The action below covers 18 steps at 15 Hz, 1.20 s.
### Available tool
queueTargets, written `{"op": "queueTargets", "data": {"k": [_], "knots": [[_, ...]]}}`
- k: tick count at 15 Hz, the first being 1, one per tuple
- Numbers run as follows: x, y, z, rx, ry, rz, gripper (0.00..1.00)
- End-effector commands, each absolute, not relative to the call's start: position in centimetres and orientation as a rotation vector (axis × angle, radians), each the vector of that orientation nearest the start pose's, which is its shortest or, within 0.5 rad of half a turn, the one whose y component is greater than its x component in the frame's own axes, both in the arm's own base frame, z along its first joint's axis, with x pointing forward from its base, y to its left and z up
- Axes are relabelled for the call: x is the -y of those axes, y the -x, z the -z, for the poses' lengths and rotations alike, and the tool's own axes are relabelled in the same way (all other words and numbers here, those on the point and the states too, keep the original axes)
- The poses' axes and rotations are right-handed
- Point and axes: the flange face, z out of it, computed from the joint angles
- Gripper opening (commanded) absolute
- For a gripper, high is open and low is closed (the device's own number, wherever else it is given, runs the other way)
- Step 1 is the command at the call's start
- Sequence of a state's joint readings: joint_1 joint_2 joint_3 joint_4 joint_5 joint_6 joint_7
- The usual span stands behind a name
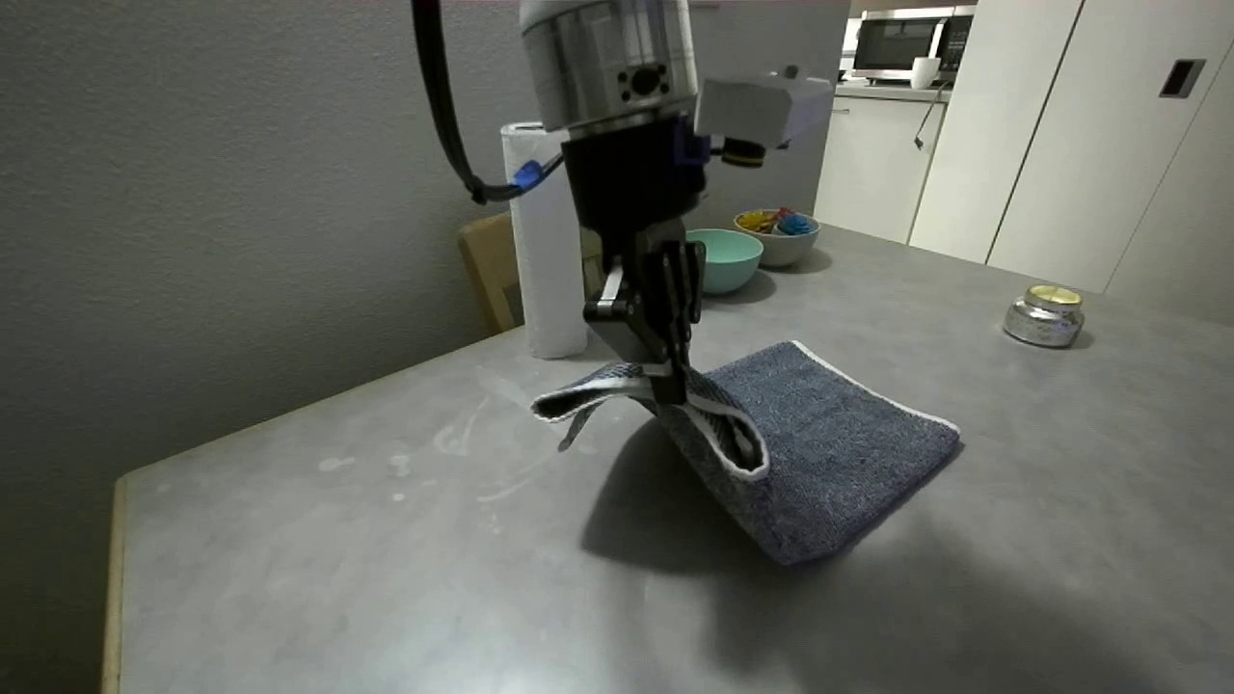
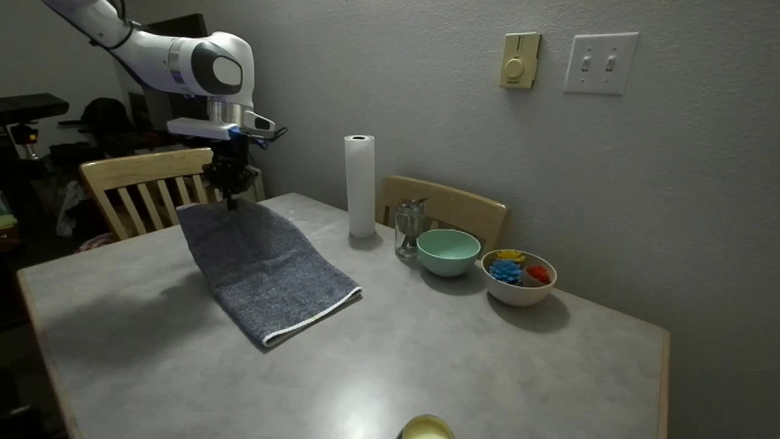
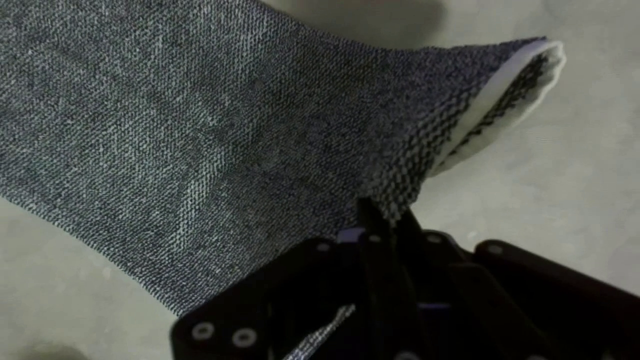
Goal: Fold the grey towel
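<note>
The dark grey towel (image 1: 829, 434) with pale edging lies partly on the table. It also shows in an exterior view (image 2: 274, 268) and in the wrist view (image 3: 240, 130). My gripper (image 1: 670, 381) is shut on the middle of its near edge and holds that end well above the table. The held edge droops in loops on both sides of the fingers, with striped underside showing. The far end rests flat with its pale edging. The gripper also shows in an exterior view (image 2: 232, 202) and in the wrist view (image 3: 389, 215), with cloth pinched between its fingertips.
A white paper-towel roll (image 2: 361, 189) stands near the wall. Beside it are a clear glass jar (image 2: 408, 228), a mint bowl (image 2: 448, 253) and a pale bowl (image 2: 518, 294) with coloured items. A silver jar with a yellow top (image 1: 1044, 316) stands past the towel. Chairs (image 2: 146, 167) border the table.
</note>
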<state>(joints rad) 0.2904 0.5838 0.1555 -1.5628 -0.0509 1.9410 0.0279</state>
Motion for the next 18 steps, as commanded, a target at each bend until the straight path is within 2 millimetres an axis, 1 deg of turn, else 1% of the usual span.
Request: {"op": "queueTargets", "data": {"k": [1,2,4,5,6,9,11,12,13,14,15,18], "knots": [[-25.0,-59.4,-31.5,0.632,3.048,-0.317,0.02],[-24.3,-59.0,-31.5,0.661,3.04,-0.324,0.02],[-22.9,-58.3,-31.5,0.835,2.987,-0.339,0.02],[-22.0,-58.1,-31.1,0.923,2.962,-0.343,0.02],[-21.1,-58.0,-30.6,0.969,2.946,-0.364,0.02],[-18.2,-58.0,-29.1,1.005,2.959,-0.415,0.02],[-16.3,-57.9,-28.6,0.972,2.991,-0.437,0.02],[-15.5,-57.9,-28.7,0.942,3.008,-0.421,0.02],[-15.0,-57.9,-28.8,0.918,3.023,-0.401,0.02],[-16.4,-58.9,-27.9,0.929,2.998,-0.445,0.02],[-16.0,-59.0,-27.9,0.92,3.0,-0.443,0.08],[-16.4,-58.9,-27.9,0.927,2.998,-0.442,0.08]]}}
